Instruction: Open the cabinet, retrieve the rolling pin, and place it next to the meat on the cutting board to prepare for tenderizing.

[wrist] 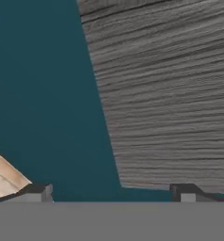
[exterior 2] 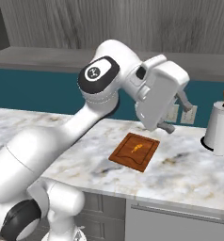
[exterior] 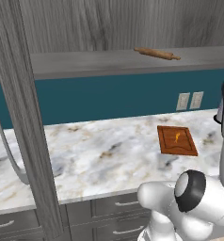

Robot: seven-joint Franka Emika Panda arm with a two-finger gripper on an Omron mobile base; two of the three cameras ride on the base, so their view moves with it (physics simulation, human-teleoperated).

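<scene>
At the left we see the cabinet (exterior: 24, 122) with its door swung open, edge-on to us, and on its grey shelf (exterior: 85, 63) the rolling pin (exterior: 156, 53) lies alone, well right of the door. Farther right on the marble bench (exterior: 100, 150) the cutting board (exterior: 177, 140) carries the meat (exterior: 178, 137), with two wall outlets (exterior: 189, 100) behind. In the hand view our fingers (wrist: 111, 190) stand wide apart and empty before teal wall and cabinet; in the right base view a paper towel roll (exterior 2: 219, 127) stands rightmost.

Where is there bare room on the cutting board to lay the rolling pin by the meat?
The cutting board holds just the small meat near its middle, so bare wood strips lie on both sides of it. Wide marble counter lies free left of the board. The paper towel roll crowds the right end.
</scene>
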